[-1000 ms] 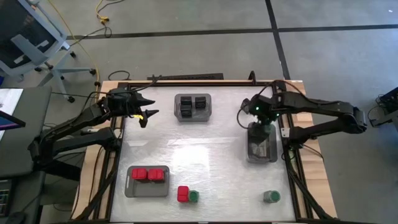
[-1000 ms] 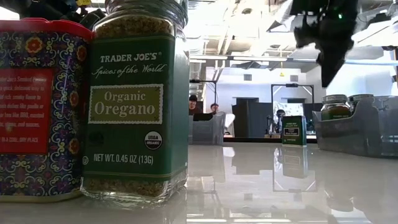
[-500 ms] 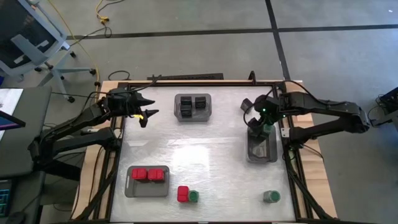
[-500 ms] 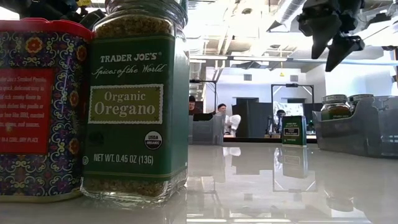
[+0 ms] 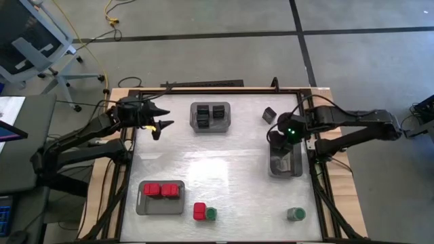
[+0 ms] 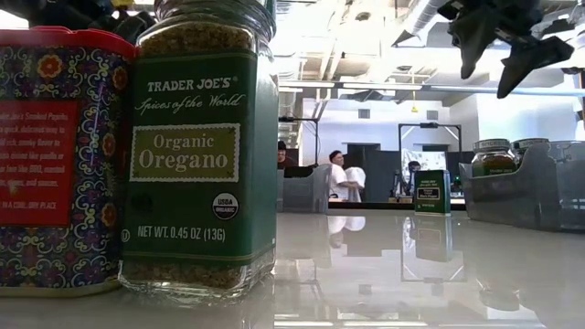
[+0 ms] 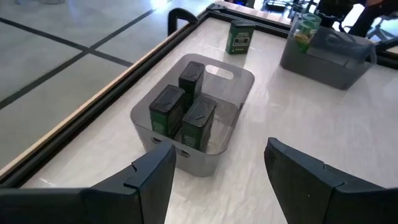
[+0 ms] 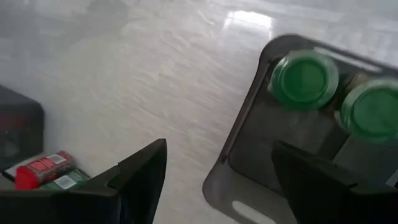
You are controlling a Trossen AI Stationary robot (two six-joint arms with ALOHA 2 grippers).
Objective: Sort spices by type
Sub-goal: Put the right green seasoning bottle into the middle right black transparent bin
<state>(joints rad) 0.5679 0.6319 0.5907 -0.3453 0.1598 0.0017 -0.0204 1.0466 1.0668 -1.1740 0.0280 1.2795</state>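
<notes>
The right gripper hangs above the far end of the grey tray on the right, and its 2 fingers stand apart with nothing between them. In the right wrist view, 2 jars with green lids sit side by side inside this tray. In the low view the same gripper is high over the table, well above the tray.

The left gripper waits at the far left of the table, and its fingers are also apart and empty. In front of it stands the far middle tray with 3 black containers upright and close together.

1 more black container rests alone on the table, far from the near edge, between the middle tray and the right tray.

At the near left, a third tray holds 2 red boxes touching each other. Just right of this tray, a loose red box stands on the table with a green-lid jar touching its right side. Another green-lid jar stands alone at the near right, well apart from the right tray.

In the low view, an oregano jar and a red box stand directly before the camera.
</notes>
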